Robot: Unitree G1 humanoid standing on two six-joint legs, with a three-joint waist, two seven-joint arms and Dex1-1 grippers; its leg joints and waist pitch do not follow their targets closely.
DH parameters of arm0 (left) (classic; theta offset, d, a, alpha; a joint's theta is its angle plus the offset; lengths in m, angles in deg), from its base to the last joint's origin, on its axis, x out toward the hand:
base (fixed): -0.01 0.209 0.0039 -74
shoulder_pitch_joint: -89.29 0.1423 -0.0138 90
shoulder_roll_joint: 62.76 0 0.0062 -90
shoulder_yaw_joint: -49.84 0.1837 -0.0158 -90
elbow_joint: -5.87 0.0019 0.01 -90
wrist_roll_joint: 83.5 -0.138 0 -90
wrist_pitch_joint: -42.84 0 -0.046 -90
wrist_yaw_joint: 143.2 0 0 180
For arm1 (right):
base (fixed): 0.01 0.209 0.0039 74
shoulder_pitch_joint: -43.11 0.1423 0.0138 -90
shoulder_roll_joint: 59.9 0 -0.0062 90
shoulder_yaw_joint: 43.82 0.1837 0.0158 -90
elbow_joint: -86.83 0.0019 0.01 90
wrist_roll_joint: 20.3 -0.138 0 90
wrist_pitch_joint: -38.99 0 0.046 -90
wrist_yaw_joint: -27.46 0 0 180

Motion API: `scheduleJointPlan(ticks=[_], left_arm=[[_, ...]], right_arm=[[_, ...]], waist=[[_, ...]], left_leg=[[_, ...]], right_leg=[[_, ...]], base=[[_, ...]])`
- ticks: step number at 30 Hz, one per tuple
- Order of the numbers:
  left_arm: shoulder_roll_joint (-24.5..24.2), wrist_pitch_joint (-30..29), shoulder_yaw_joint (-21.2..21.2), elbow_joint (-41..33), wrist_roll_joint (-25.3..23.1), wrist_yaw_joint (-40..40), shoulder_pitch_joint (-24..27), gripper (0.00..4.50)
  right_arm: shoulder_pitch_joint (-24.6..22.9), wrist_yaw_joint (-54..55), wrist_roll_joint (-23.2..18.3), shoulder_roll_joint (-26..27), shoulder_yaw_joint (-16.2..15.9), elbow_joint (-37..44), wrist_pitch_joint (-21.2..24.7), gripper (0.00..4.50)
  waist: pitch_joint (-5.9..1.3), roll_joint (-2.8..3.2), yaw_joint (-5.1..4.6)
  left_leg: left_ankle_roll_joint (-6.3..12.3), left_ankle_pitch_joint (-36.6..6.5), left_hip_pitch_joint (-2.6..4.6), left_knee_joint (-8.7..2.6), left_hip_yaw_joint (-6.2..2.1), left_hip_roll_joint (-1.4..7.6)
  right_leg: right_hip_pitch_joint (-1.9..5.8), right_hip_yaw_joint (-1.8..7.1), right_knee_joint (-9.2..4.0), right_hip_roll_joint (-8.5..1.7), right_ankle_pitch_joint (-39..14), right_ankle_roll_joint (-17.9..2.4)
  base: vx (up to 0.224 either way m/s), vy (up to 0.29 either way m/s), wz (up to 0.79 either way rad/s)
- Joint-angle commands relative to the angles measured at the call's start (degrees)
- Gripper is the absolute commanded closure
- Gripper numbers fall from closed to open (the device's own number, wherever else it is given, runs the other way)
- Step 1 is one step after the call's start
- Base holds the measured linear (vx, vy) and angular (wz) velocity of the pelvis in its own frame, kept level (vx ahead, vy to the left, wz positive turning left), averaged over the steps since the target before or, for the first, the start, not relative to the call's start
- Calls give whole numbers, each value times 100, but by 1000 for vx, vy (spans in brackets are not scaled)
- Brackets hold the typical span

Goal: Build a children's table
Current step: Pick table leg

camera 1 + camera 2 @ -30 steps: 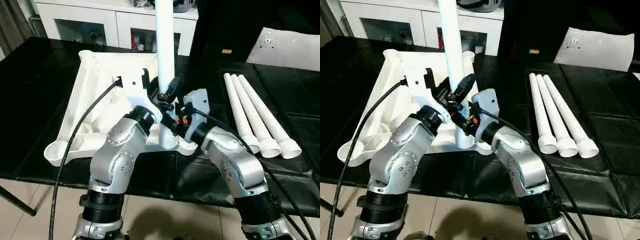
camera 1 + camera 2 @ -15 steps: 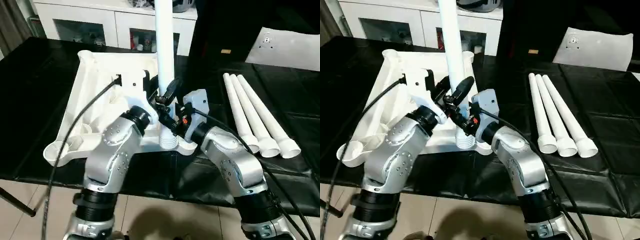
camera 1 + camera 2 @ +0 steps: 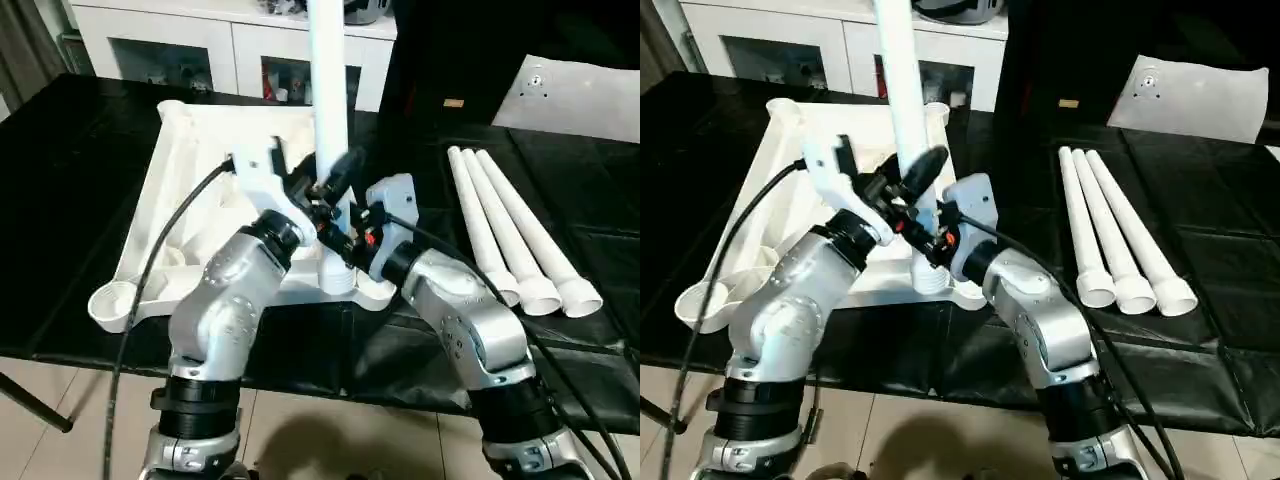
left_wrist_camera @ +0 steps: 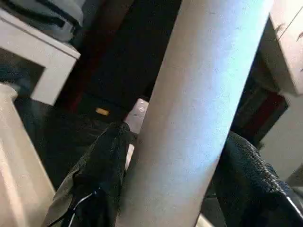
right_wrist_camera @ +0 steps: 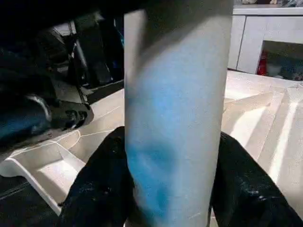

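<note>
- we hold the upright leg [image 3: 328,90] with both the left gripper [image 3: 330,185] and right gripper [image 3: 338,228] clamped on it, its foot in the tabletop [image 3: 200,190] near-right corner socket.
- if our grips twist unevenly, the leg could tilt and jam or pop out.
- its long axis stands near vertical, pointing up.
- three spare legs [image 3: 515,235] lie to the right.

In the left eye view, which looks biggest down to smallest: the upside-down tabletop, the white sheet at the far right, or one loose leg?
1. tabletop, though arms hide part.
2. and 3. white sheet and loose leg: too unsure to rank; the sheet lies farther off and runs out of the picture.
</note>
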Motion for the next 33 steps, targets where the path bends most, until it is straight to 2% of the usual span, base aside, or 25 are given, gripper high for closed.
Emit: scheduleJointPlan(ticks=[1,5,11,14,15,16,17,18,19,20,23,25,33], left_arm=[[51,-123,-150,-60,323,33,-115,193],[21,-203,-197,-63,449,116,-147,222],[-24,-479,-388,-77,760,132,-220,239],[-30,-498,-453,-55,857,95,-254,244],[-90,-411,-414,-52,762,160,-268,244],[-298,-145,-178,-65,343,340,-269,244],[-298,-145,-178,-65,343,340,-269,244],[-450,51,-6,-74,31,473,-268,245],[-772,448,387,-45,-596,686,-259,247],[-984,703,648,-22,-1001,816,-252,247],[-1076,935,762,16,-1226,892,-249,261],[-1184,1190,813,57,-1408,964,-286,265],[-1547,1794,1111,178,-1858,1250,-299,268]], right_arm=[[32,-8,-9,-45,115,32,-89,266],[33,-17,-11,-49,109,33,-88,266],[22,-47,-15,-63,95,44,-87,266],[19,-63,-10,-63,101,42,-93,266],[18,-66,-8,-64,102,44,-96,266],[19,-68,-6,-64,106,50,-98,266],[19,-68,-6,-64,106,50,-98,266],[20,-69,-5,-64,109,52,-99,266],[21,-69,-1,-64,114,52,-104,266],[22,-69,1,-64,118,51,-108,266],[22,-70,2,-66,124,47,-113,266],[21,-73,3,-74,139,37,-126,266],[14,-73,-3,-85,159,29,-142,266]], waist=[[-387,-21,-3],[-387,-13,-8],[-390,17,-2],[-394,11,-3],[-394,10,-2],[-392,7,-4],[-392,12,10],[-389,6,-2],[-391,17,-4],[-389,16,3],[-397,43,3],[-400,41,-6],[-396,53,-12]], left_leg=[[12,-854,25,-388,-74,258],[8,-855,30,-393,-77,260],[-11,-811,32,-395,-81,261],[-5,-803,35,-393,-82,263],[-3,-807,38,-393,-79,262],[2,-820,32,-395,-80,259],[20,-833,38,-404,-92,260],[24,-854,38,-409,-91,264],[-1,-845,44,-410,-93,273],[26,-843,41,-422,-106,275],[-37,-770,57,-422,-103,287],[-91,-768,46,-416,-90,279],[-157,-931,56,-431,-94,283]], right_leg=[[301,276,-460,-405,-1090,-754],[298,276,-462,-395,-1064,-718],[306,276,-444,-395,-940,-743],[309,276,-442,-395,-874,-768],[307,277,-442,-394,-865,-780],[313,278,-444,-394,-900,-767],[307,276,-463,-397,-960,-721],[304,278,-464,-399,-1031,-675],[300,279,-453,-402,-1039,-658],[294,276,-477,-394,-1064,-601],[293,282,-442,-410,-889,-626],[309,287,-423,-411,-739,-736],[301,291,-424,-417,-895,-773]], base=[[0,0,0],[0,0,0],[0,0,0],[0,0,0],[0,0,0],[0,0,0],[0,0,0],[0,0,0],[0,0,0],[0,0,0],[0,0,0],[0,0,0],[0,0,0]])
